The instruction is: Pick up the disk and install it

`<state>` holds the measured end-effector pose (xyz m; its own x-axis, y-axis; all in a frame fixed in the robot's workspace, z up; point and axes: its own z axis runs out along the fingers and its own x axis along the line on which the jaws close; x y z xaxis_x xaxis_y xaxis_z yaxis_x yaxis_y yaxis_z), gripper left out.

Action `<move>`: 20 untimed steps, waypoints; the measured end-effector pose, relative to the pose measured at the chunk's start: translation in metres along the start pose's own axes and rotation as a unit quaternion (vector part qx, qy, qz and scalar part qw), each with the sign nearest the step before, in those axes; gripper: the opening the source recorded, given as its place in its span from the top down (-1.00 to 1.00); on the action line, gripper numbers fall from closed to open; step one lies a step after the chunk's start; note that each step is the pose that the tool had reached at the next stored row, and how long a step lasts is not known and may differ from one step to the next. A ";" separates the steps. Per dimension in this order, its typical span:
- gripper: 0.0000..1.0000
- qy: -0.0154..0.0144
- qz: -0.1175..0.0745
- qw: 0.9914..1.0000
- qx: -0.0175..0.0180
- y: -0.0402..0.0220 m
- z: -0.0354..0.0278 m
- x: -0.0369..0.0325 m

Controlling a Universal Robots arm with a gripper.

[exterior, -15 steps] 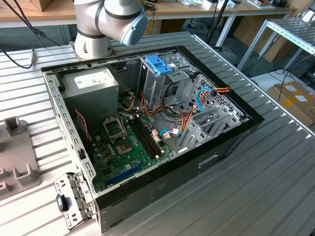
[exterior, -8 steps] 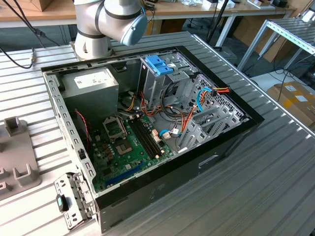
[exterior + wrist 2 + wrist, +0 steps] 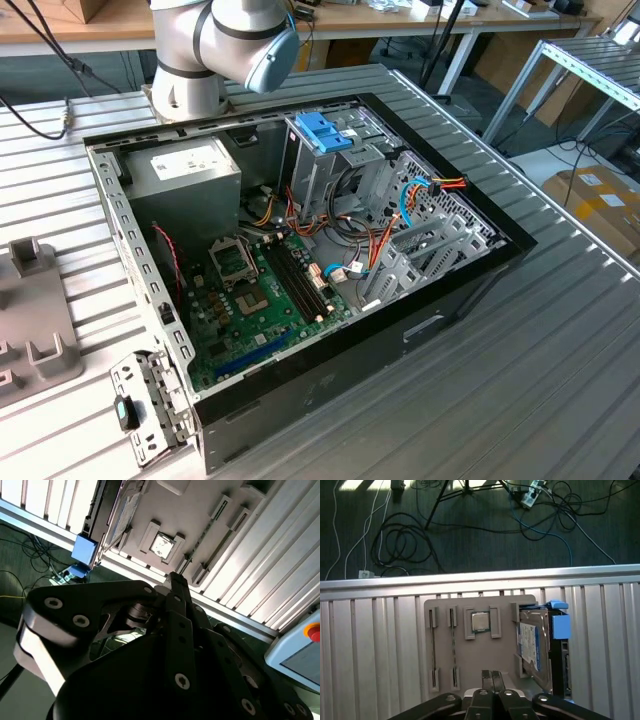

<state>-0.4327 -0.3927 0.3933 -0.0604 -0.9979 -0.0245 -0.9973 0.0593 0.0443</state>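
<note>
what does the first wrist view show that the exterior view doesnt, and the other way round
First wrist view alone: the disk standing on edge in its blue carrier, a processor chip beside it, the gripper, shut and empty, and floor cables.
Exterior view alone: the open computer case, its motherboard, the drive cage with a blue clip, and the arm.
Both: the ribbed table, and probably the grey holder under the disk, cut off at the exterior view's left edge.
</note>
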 end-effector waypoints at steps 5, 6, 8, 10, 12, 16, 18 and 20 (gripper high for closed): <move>0.79 0.000 -0.007 1.000 0.000 0.0000 0.0000 0.0000; 0.79 0.000 -0.007 1.000 0.000 0.0000 0.0000 0.0000; 0.79 0.000 -0.007 1.000 0.000 0.0000 0.0000 0.0000; 0.77 0.000 -0.007 1.000 0.000 0.0000 0.0000 0.0000; 0.41 0.000 -0.007 1.000 0.000 0.0000 0.0000 0.0000; 0.16 0.000 -0.007 1.000 0.000 0.0000 0.0000 0.0000; 0.16 0.000 -0.007 1.000 0.000 0.0000 0.0000 0.0000; 0.16 0.000 -0.007 1.000 0.000 0.0000 0.0000 0.0000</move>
<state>-0.4327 -0.3928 0.3933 -0.0458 -0.9987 -0.0245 -0.9980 0.0447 0.0443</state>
